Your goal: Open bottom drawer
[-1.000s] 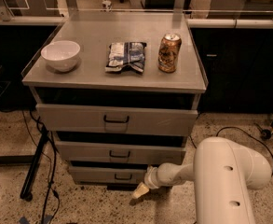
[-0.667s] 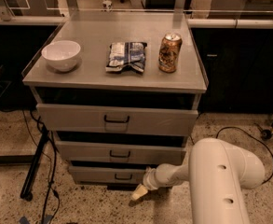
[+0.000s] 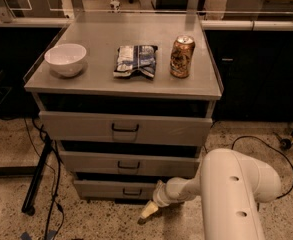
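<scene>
The bottom drawer [image 3: 106, 189] is the lowest and shallowest of three grey drawer fronts in the cabinet, with a small dark pull handle [image 3: 132, 191] at its centre. It stands slightly pulled out, with a dark gap above it. My white arm reaches in from the lower right. My gripper [image 3: 147, 214] hangs low in front of the cabinet, just below and to the right of the bottom drawer's handle, near the floor. It holds nothing that I can see.
On the cabinet top [image 3: 101, 81] stand a white bowl [image 3: 65, 59], a crumpled snack bag [image 3: 135, 60] and a brown can [image 3: 182, 57]. A black stand leg [image 3: 36, 181] and cables lie on the floor at left. A dark counter runs behind.
The arm has shifted slightly to the left; the gripper stays low in front of the bottom drawer. The bottom drawer has come out slightly.
</scene>
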### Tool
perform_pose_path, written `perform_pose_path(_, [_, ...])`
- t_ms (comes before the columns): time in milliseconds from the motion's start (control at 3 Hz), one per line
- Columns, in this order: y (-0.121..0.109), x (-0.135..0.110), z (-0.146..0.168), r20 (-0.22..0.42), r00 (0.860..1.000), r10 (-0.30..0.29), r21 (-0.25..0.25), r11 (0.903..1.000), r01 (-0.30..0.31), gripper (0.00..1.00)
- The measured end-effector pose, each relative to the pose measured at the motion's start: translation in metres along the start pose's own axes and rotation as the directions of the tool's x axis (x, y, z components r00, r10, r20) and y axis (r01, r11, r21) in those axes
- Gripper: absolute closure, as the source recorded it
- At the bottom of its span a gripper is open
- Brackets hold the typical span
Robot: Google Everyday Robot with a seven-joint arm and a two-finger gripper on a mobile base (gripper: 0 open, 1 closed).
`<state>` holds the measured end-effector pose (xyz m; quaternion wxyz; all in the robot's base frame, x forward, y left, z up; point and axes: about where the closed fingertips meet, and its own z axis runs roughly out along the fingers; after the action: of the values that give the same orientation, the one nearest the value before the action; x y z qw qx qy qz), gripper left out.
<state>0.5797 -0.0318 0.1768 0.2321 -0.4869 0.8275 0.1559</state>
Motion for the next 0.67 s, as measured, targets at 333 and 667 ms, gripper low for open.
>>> perform_pose_path(333, [0.037, 0.012, -0.035, 0.004, 1.000, 0.007, -0.081, 0.9967, -0.007, 0.00])
perform_pose_path(667, [0.081, 0.052, -0.094, -0.008, 0.997, 0.082, -0.153, 0.9847, -0.082, 0.00])
